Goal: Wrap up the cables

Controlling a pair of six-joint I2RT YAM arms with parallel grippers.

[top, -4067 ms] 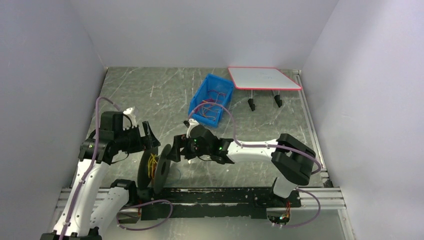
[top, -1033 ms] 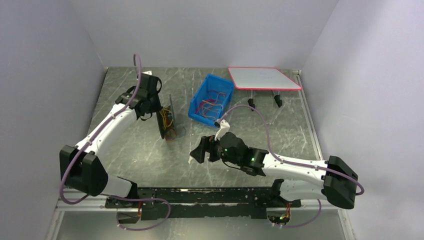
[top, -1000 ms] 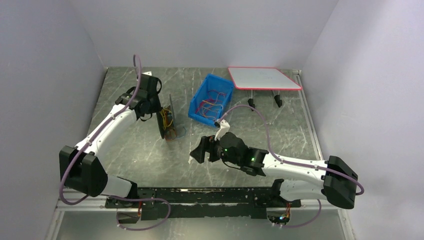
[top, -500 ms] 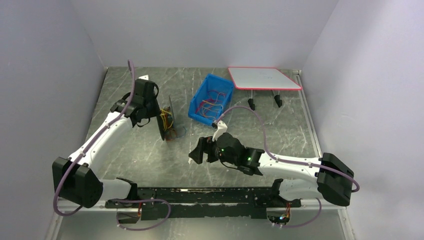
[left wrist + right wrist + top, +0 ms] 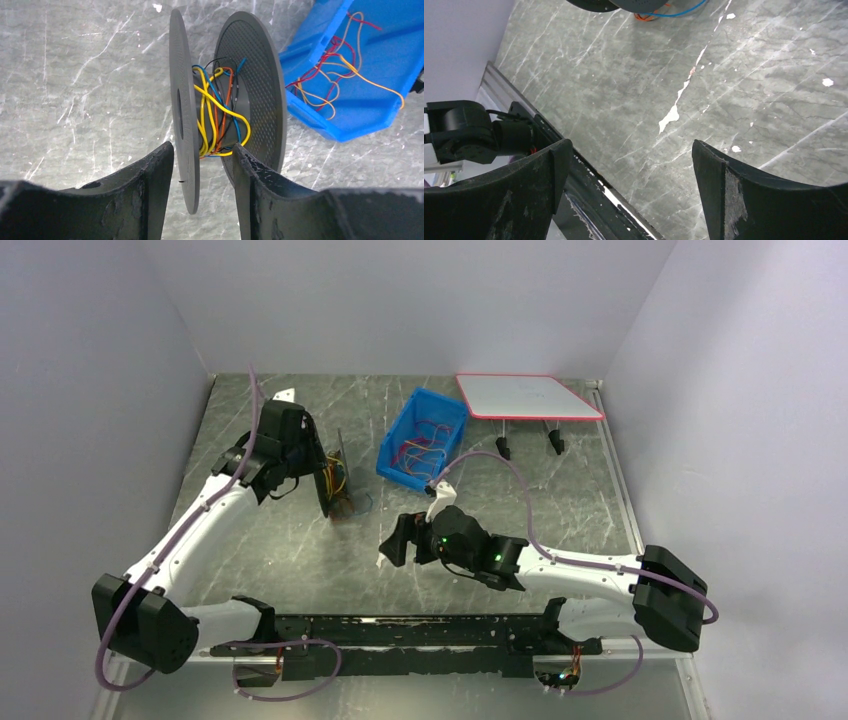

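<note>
The dark grey plastic spool [image 5: 255, 75] stands on edge on the grey marbled worktop [image 5: 90, 75], left of the blue plastic bin [image 5: 325, 125]. Thin yellow, orange and blue cables [image 5: 215, 115] are looped loosely round its hub between the two discs, and further red, orange and yellow loose wires [image 5: 330, 75] lie tangled inside the bin. The left tool [image 5: 202, 150] is released, its fingers parted either side of the spool's near disc with a gap at one finger; the right tool [image 5: 631, 145] is spread wide, grasping nothing, above the worktop nearer the arm bases.
</note>
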